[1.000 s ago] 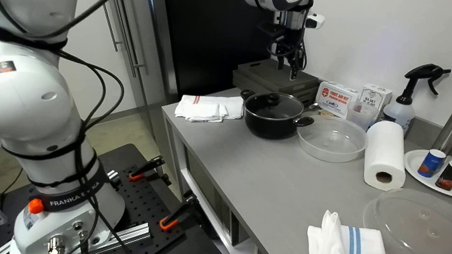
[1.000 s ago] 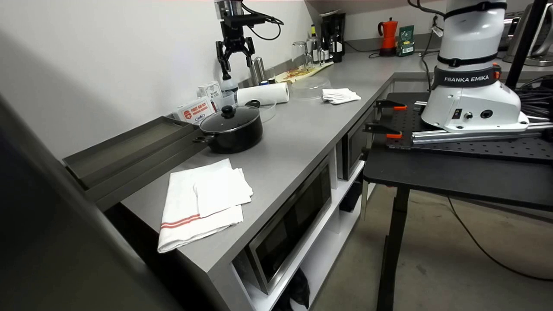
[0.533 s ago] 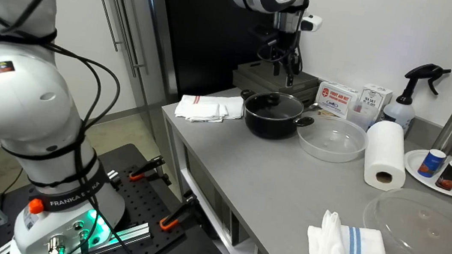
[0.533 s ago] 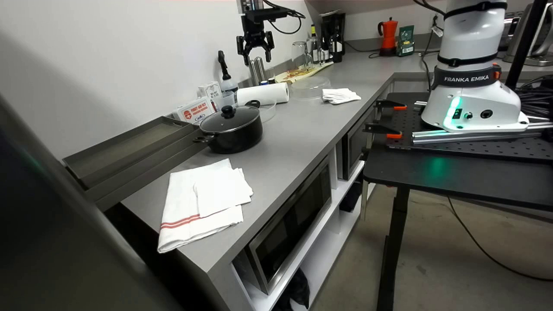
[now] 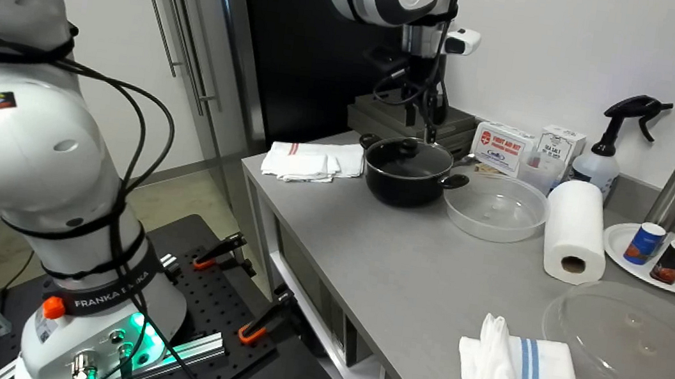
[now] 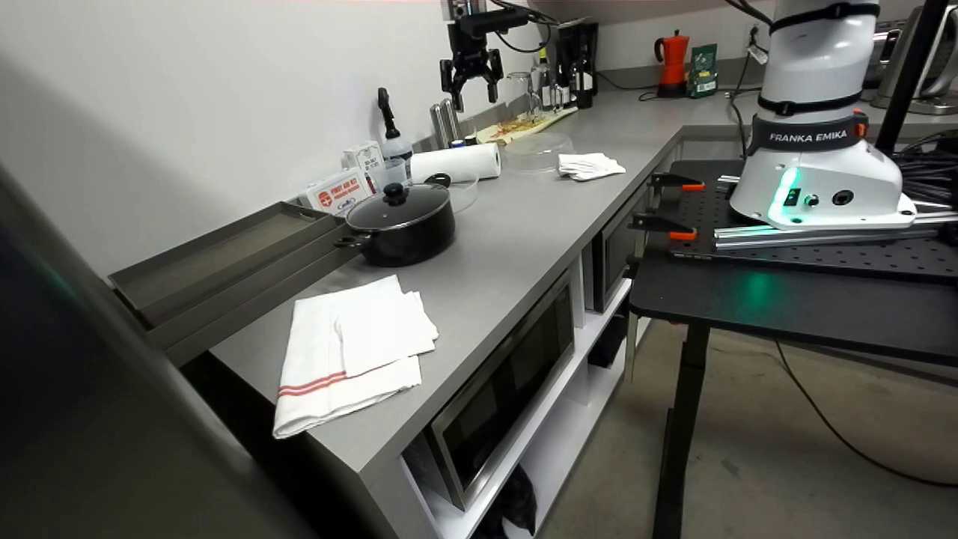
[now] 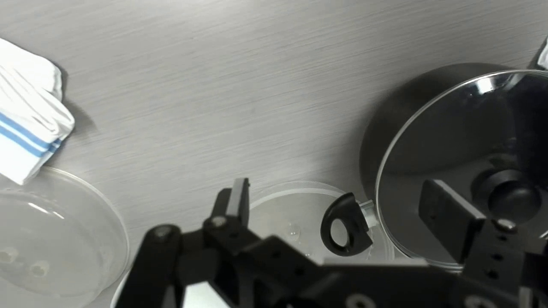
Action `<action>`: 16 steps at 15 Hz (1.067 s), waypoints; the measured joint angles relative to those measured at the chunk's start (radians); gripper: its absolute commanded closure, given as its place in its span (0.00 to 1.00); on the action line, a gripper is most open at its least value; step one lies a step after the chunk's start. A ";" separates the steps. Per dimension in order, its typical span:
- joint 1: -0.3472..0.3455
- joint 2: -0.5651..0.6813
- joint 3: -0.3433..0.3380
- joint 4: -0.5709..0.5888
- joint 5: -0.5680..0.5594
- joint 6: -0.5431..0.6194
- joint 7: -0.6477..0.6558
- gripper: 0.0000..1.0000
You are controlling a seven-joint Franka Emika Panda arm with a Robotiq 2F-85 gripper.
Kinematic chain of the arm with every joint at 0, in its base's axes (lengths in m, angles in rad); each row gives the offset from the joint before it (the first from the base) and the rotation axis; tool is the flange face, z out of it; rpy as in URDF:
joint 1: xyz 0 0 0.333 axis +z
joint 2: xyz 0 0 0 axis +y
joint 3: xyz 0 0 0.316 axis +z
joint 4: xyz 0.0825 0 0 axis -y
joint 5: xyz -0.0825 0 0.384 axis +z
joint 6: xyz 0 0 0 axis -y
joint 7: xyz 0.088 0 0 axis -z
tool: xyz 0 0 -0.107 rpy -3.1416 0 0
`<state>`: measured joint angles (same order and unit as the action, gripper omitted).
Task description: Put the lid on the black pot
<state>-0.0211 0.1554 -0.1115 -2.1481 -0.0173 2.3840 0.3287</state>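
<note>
Wrist view: lid (image 7: 460, 145), black pot (image 7: 390, 115) cropped; spread jaws partly hide lid.

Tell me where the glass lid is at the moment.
In an exterior view, the glass lid sits on the black pot, with the red-striped towel to its left and a clear round dish to its right.

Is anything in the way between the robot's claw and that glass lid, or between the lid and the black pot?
Nothing visible stands in the way. The open gripper hangs above the counter, with no object showing between it and the lid. The lid already sits on the black pot, with nothing visible between them.
</note>
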 measured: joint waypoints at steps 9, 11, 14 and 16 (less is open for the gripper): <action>-0.005 -0.020 -0.001 -0.039 -0.008 0.019 0.000 0.00; -0.005 -0.020 -0.001 -0.039 -0.008 0.019 0.000 0.00; -0.005 -0.020 -0.001 -0.039 -0.008 0.019 0.000 0.00; -0.005 -0.020 -0.001 -0.039 -0.008 0.019 0.000 0.00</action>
<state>-0.0263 0.1353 -0.1129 -2.1870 -0.0255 2.4029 0.3287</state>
